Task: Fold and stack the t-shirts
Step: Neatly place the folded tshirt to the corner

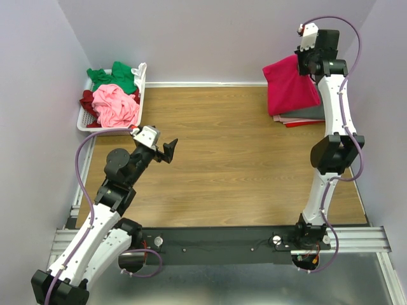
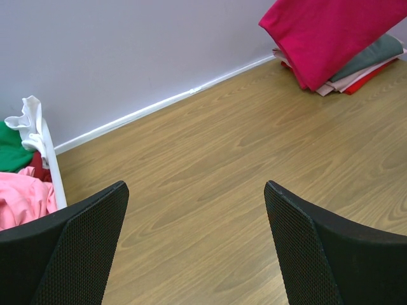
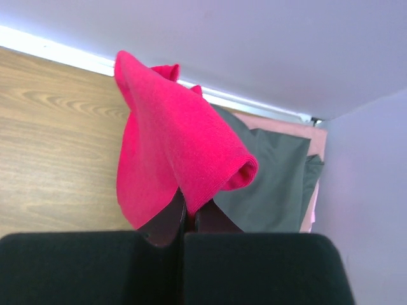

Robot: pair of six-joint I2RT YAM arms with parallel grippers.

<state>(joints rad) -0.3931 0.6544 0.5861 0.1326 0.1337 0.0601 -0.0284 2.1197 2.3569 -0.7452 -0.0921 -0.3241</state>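
My right gripper (image 1: 304,60) (image 3: 191,213) is shut on a fold of the bright crimson-pink t-shirt (image 1: 289,86) (image 3: 172,152). The shirt hangs tilted over the stack at the far right corner. In that stack a grey t-shirt (image 1: 306,114) (image 3: 273,178) lies on top, with dusty pink and red edges showing below it. The left wrist view shows the same crimson shirt (image 2: 324,32) slanting over the pile. My left gripper (image 1: 170,149) (image 2: 196,185) is open over bare table at the left, holding nothing.
A white slatted basket (image 1: 86,119) (image 2: 48,159) stands at the far left corner with a green tee (image 1: 117,76), a light pink tee (image 1: 114,105) and a maroon one (image 1: 89,98) heaped in it. Purple walls close the back and both sides.
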